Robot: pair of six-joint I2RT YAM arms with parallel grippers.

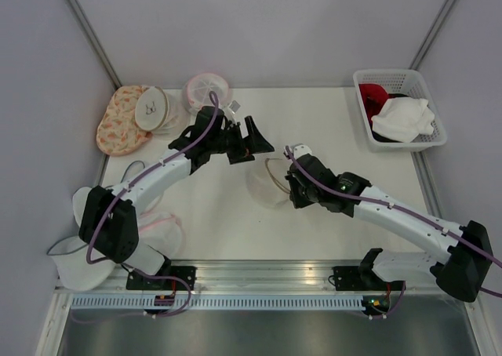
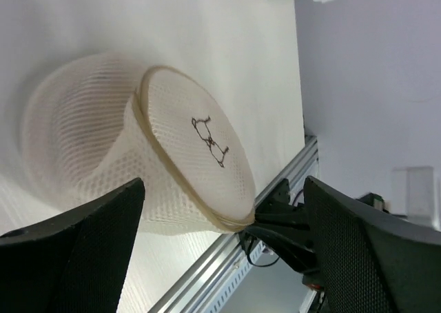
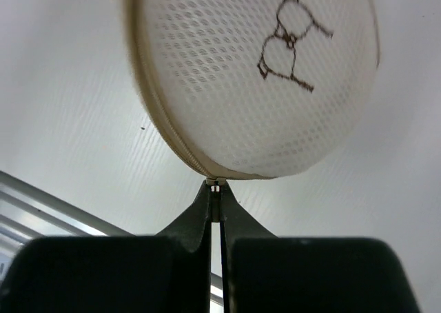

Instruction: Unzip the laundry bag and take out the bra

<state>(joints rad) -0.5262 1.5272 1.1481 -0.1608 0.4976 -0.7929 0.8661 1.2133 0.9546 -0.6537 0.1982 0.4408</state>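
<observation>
Midway between the table's left and right edges, the laundry bag (image 1: 267, 185) stands tilted, the right gripper (image 3: 216, 186) pinching its tan zipper rim, so the wide-open left gripper (image 1: 249, 143) should probably brace the mesh before any pull.

The white counter (image 1: 220, 215) carries a cream mesh laundry bag (image 1: 267, 185) near its middle, base down, with the face that bears the drawing tilted up. At the far-left corner lie an orange floral bag (image 1: 118, 125) and, just beside it, a tan-trimmed mesh bag (image 1: 205, 89). A white plastic basket (image 1: 412, 143) sits at the far-right corner. Pale mesh bags (image 1: 163, 229) lie at the near-left edge.
</observation>
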